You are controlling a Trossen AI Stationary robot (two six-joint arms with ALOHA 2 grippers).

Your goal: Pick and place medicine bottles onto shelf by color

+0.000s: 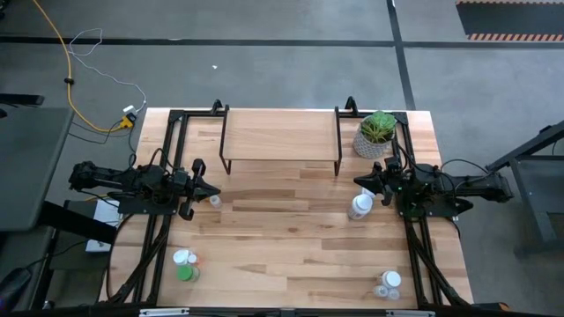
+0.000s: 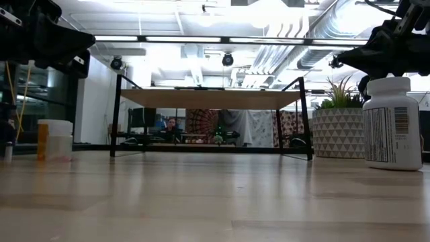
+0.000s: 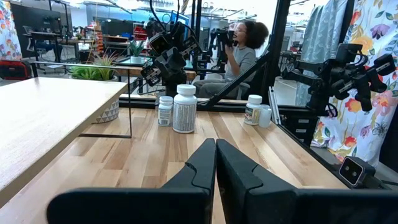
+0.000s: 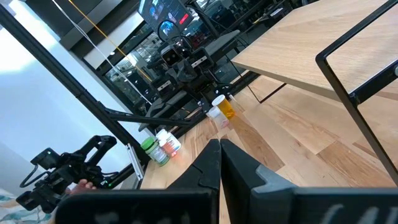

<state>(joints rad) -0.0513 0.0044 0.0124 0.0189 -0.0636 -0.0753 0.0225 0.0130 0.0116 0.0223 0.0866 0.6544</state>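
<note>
High: shelf (image 1: 280,134) bare at table's far edge, bottles scattered w/ white bottle (image 1: 359,207) just beside right gripper (image 1: 368,187); left wrist: left gripper (image 3: 216,163) pressed together; right wrist: right fingers pressed together too.

Potted plant (image 1: 377,134) is standing at the far right corner of the wooden tabletop (image 1: 291,238), green leaves spreading over a white patterned pot. Yellow cable (image 1: 66,66) is trailing across the grey floor (image 1: 264,53) beyond the table's far left corner. A seated person (image 3: 239,53) is showing in the room behind the table.
</note>
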